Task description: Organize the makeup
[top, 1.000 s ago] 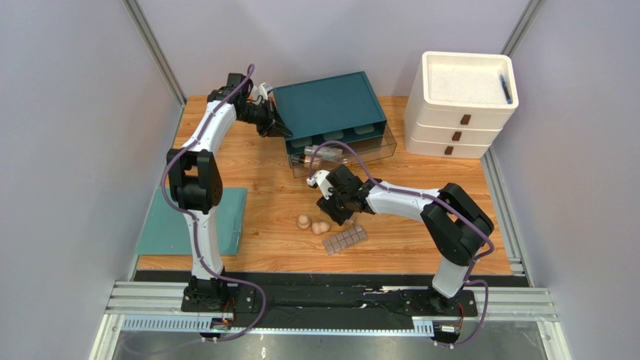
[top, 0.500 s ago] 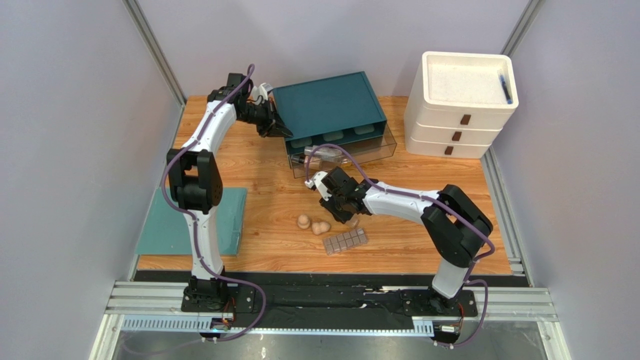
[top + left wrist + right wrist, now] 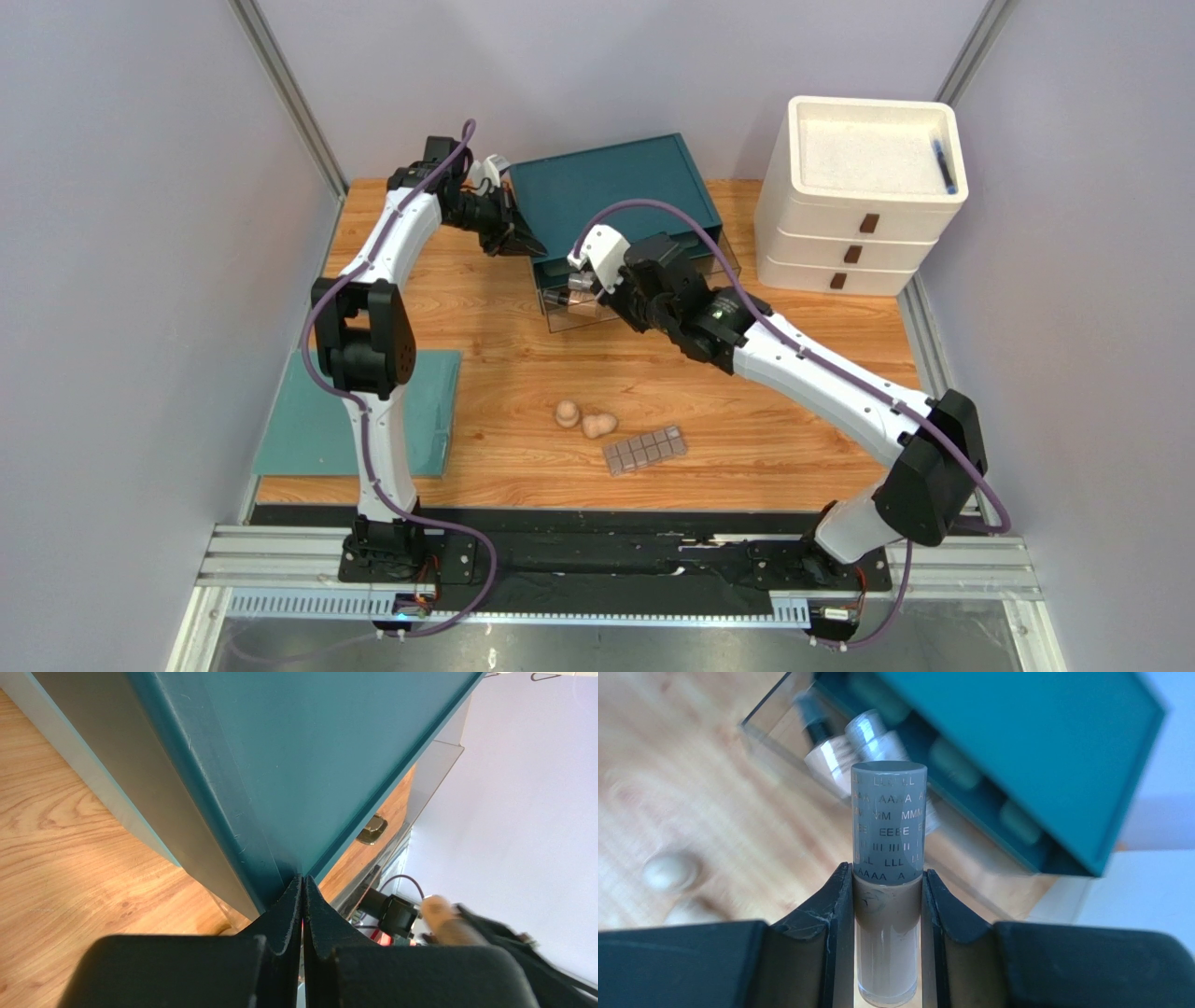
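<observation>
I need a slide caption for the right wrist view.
The right gripper holds a capped brown-tinted tube in front of the teal box and its open clear drawer.

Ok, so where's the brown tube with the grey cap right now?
The brown tube is clamped in the right gripper, by the left end of the teal box's clear drawer.

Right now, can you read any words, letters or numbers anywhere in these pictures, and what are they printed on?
On the grey cap of the brown-tinted tube, rows of repeated letters, from the top:
"LLL"
"AAAA"
"MM"
"EEEE"
"IIII"
"LLL"
"AAAA"
Bottles in the clear drawer: blurred, unreadable.
Teal box, white drawer unit, palette: no writing visible.
</observation>
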`<move>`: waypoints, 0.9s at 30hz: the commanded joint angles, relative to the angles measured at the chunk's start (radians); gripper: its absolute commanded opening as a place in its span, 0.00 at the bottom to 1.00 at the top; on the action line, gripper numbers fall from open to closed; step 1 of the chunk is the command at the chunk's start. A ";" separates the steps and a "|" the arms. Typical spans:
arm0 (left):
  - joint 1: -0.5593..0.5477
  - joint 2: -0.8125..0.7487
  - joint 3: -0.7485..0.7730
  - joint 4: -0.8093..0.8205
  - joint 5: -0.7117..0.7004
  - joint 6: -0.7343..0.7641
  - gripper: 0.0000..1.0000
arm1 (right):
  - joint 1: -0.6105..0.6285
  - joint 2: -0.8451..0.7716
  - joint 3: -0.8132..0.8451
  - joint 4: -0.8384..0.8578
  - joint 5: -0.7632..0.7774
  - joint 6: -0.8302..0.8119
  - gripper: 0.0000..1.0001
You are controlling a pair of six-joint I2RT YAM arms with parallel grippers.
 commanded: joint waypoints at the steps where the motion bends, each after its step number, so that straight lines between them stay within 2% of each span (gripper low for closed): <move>1: 0.001 0.026 -0.027 -0.122 -0.077 0.045 0.02 | -0.065 0.034 0.124 0.104 0.030 -0.138 0.00; 9: 0.001 0.026 -0.041 -0.108 -0.071 0.044 0.02 | -0.157 0.253 0.304 0.121 0.035 -0.176 0.00; 18: 0.001 0.029 -0.041 -0.108 -0.071 0.044 0.02 | -0.183 0.290 0.254 0.156 0.018 -0.161 0.00; 24: 0.001 0.044 -0.015 -0.125 -0.071 0.051 0.02 | -0.201 0.301 0.249 0.118 -0.010 -0.129 0.12; 25: 0.001 0.046 -0.012 -0.126 -0.071 0.050 0.02 | -0.201 0.299 0.247 0.111 -0.014 -0.129 0.32; 27: 0.001 0.046 -0.004 -0.126 -0.071 0.048 0.02 | -0.203 0.295 0.237 0.106 -0.017 -0.129 0.50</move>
